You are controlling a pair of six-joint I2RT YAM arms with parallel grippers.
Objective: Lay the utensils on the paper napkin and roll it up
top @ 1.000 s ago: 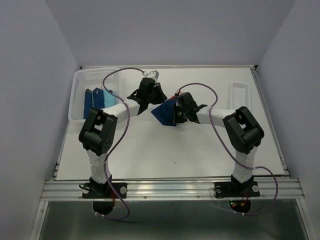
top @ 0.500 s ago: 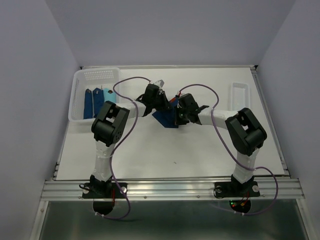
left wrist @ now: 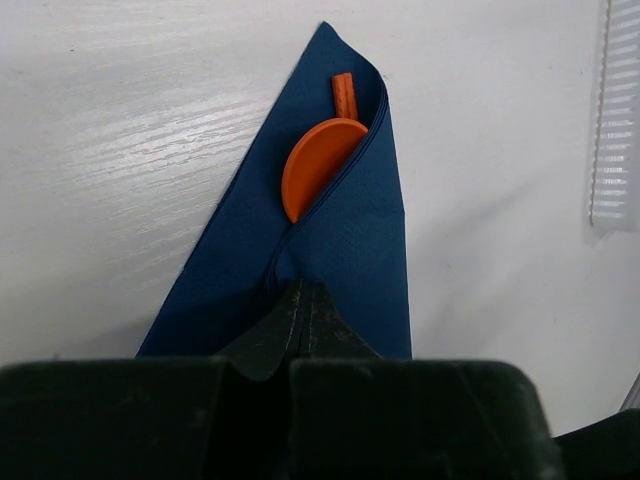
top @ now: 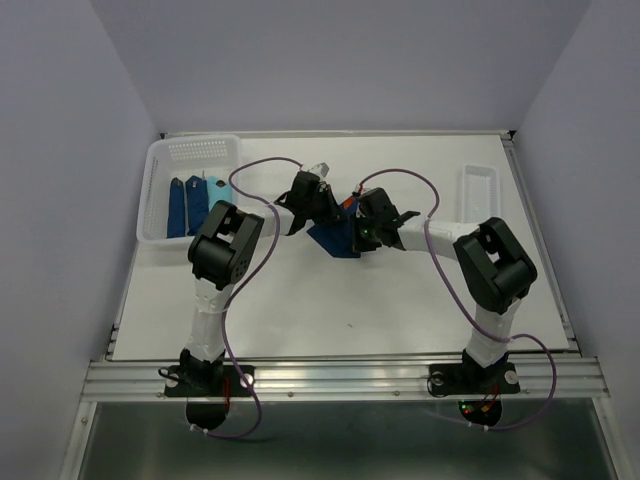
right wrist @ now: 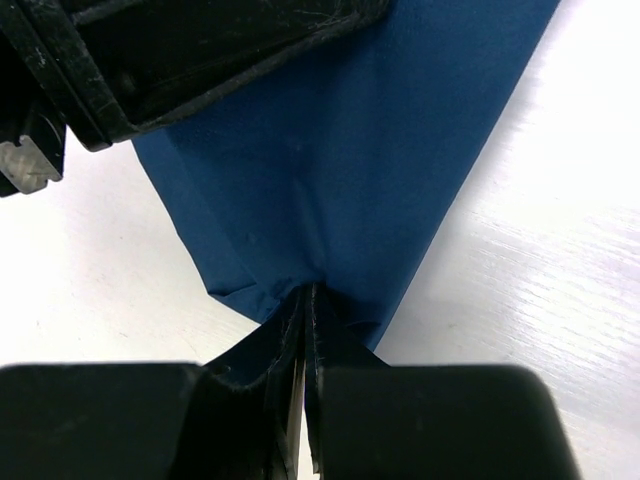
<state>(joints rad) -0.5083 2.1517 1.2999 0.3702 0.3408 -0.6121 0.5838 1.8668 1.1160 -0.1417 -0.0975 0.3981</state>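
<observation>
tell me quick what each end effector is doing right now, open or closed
Left end effector: closed, pinching the paper napkin folded over an orange utensil.
Right end effector: closed, pinching the paper napkin too.

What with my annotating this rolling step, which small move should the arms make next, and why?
Probably carry the pinched fold a little way across the orange utensil. Both the left gripper and right gripper are shut on the paper napkin, which only partly covers it, so the roll isn't closed yet.

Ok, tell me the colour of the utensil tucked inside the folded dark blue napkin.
Orange: the round-bowled plastic spoon, clearest in the left wrist view.
</observation>
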